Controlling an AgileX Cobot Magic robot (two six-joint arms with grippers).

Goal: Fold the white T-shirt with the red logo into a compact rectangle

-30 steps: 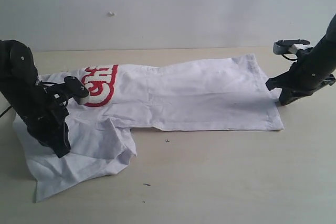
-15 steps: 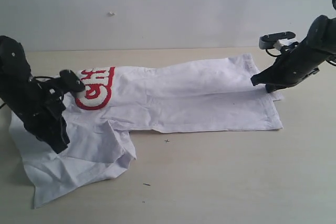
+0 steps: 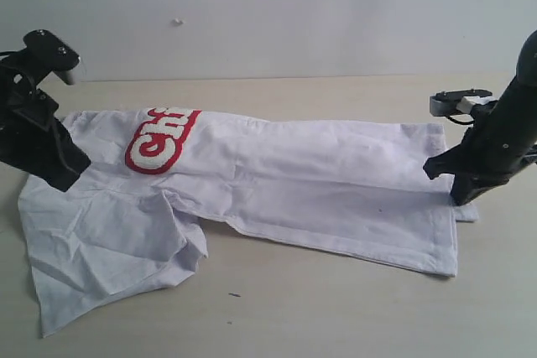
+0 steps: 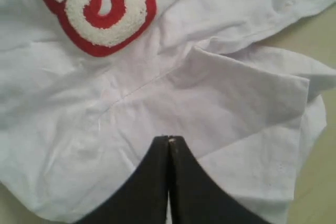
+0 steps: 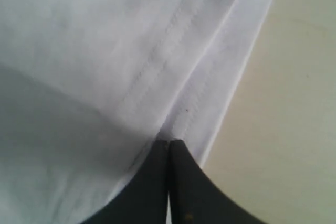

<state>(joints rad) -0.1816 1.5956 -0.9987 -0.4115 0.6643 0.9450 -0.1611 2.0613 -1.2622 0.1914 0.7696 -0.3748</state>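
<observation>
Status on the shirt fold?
Left gripper shut and empty above white cotton T-shirt; right gripper shut on its hem. Shirt folded lengthwise, lying on the table, fuzzy red-outlined logo partly showing. No blockers seen.

The white T-shirt (image 3: 319,178) is soft, matt cloth that looks like cotton. It is thin enough to crease and rumple, with a fine even weave and no shine. Its hem (image 5: 157,61) carries two neat rows of machine stitching, slightly raised from the fabric. The red logo (image 4: 100,30) is a thick, fuzzy pile like towelling, with nubbly white letters inside a dense red border, much rougher than the cloth around it. The left claw (image 4: 169,139) and right claw (image 5: 169,141) are black, smooth and matt, seemingly hard plastic. The surface (image 3: 336,308) is pale beige and smooth, with a dull laminate-like sheen and a few dark specks. The wall (image 3: 294,14) is plain, matt and off-white.
</observation>
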